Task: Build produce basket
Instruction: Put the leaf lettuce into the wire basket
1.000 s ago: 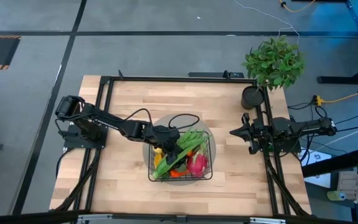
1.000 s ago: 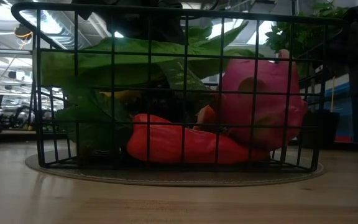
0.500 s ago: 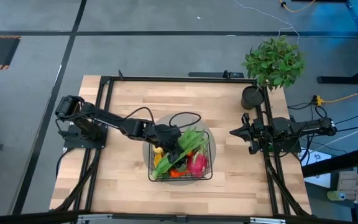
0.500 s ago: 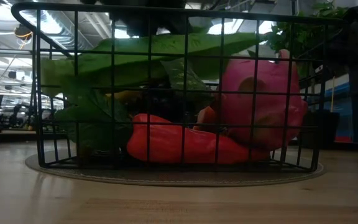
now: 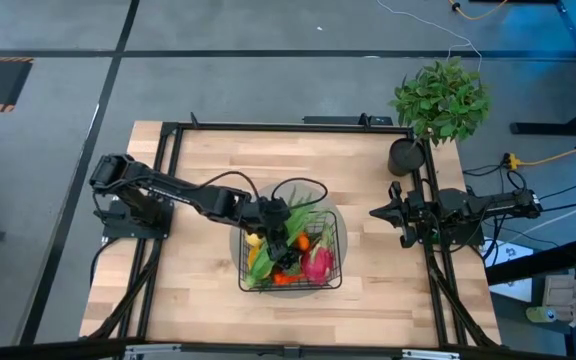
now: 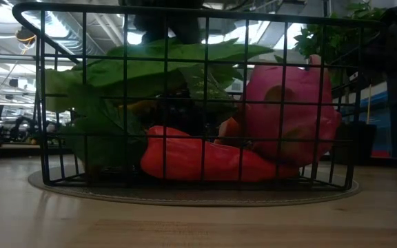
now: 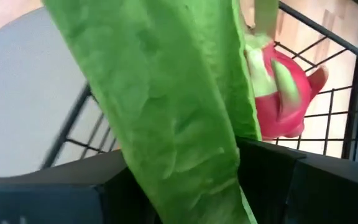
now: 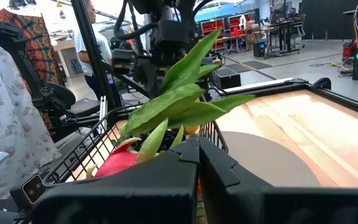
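Your left gripper (image 5: 274, 232) sat over the basket (image 5: 333, 260), reaching in from the left arm's side, its fingers pinching the long green leafy stalks (image 5: 298, 222); in the left wrist view those leaves (image 7: 166, 112) ran straight between the dark fingers (image 7: 55, 196). The basket stood on a round grey mat (image 5: 236, 232) at mid surface (image 5: 198, 165), slightly toward the front edge. Inside it you had the pink dragon fruit (image 5: 317, 264) at the right-hand side, an orange-red piece (image 6: 198, 162) low along the bottom, a yellow fruit (image 5: 255, 243) at the left edge under the gripper, and more green leaf (image 5: 260, 268) trailing toward the front left corner. Low view: leaves (image 6: 157, 62) spread just under the basket rim. Your right gripper (image 5: 388, 213) waited at the right side of the surface, well apart from the basket, fingers shut and holding nothing. A potted plant (image 5: 438, 100) stood at the far right corner
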Motion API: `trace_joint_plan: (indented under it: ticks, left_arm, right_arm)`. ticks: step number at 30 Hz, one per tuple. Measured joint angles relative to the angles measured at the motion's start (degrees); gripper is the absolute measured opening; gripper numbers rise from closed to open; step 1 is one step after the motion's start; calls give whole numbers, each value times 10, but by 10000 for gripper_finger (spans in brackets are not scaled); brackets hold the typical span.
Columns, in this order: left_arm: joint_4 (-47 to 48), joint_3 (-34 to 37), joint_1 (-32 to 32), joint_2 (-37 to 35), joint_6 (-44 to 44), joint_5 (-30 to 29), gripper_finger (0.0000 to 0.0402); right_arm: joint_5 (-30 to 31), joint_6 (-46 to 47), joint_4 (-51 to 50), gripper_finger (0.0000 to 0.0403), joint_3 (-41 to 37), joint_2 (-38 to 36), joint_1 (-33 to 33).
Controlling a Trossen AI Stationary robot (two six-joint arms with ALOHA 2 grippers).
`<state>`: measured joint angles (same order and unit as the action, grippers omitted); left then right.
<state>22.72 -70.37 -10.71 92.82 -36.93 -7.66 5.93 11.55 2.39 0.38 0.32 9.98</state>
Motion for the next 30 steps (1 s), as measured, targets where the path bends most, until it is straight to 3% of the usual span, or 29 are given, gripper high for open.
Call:
trace_joint_plan:
  ticks: [10,21,30]
  left_arm:
    - [-47,0,-11,5,28,3,163]
    - [-29,0,-14,17,31,-7,163]
    - [-9,-81,-15,17,55,2,163]
  right_arm:
    - [0,0,0,5,0,0,0]
    - [0,0,0,5,0,0,0]
    - [0,0,0,5,0,0,0]
